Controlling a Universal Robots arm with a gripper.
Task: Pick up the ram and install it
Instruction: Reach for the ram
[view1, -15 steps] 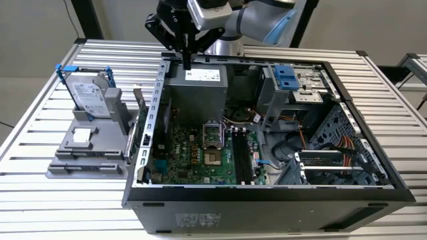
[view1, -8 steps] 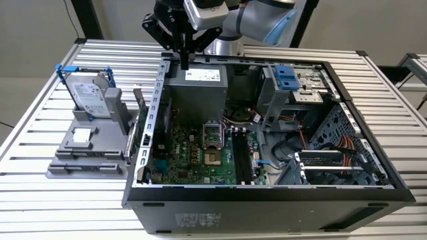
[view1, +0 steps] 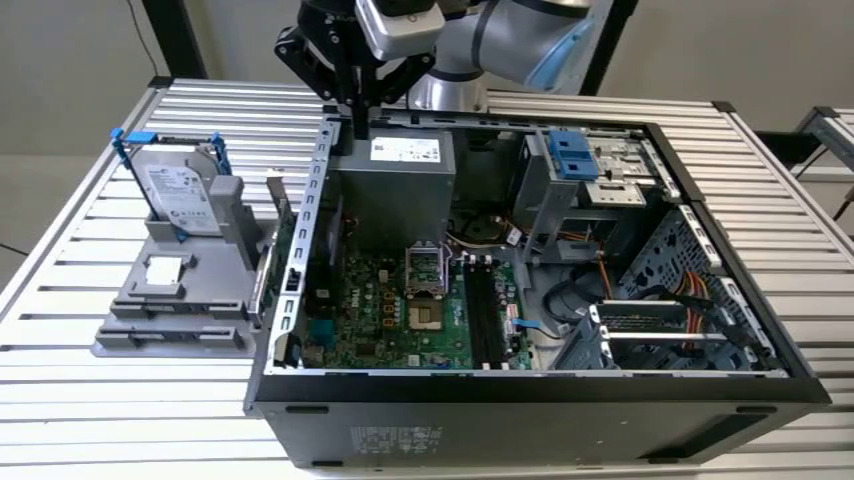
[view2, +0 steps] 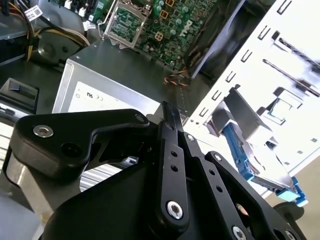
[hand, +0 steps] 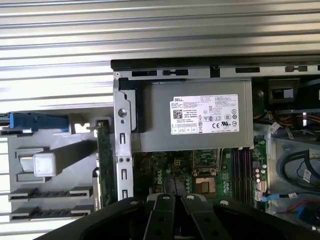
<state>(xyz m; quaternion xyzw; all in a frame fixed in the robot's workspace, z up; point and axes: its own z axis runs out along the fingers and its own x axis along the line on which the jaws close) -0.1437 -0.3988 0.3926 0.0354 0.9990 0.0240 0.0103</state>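
The thin bluish-green ram stick (view1: 283, 250) stands on edge in the grey plastic holder (view1: 160, 330), at the holder's edge just beside the wall of the open black computer case (view1: 534, 420). My claw (view1: 360, 130) hangs closed and empty over the case's rear corner. With so little room there, I fear a finger clipping that wall and tilting the stick.

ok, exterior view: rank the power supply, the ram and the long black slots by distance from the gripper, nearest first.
1. Power supply, just below the gripper, at the case's far end.
2. Ram, upright in the grey holder outside the case, exterior view's left.
3. Long black slots, on the motherboard, toward the case's near end.
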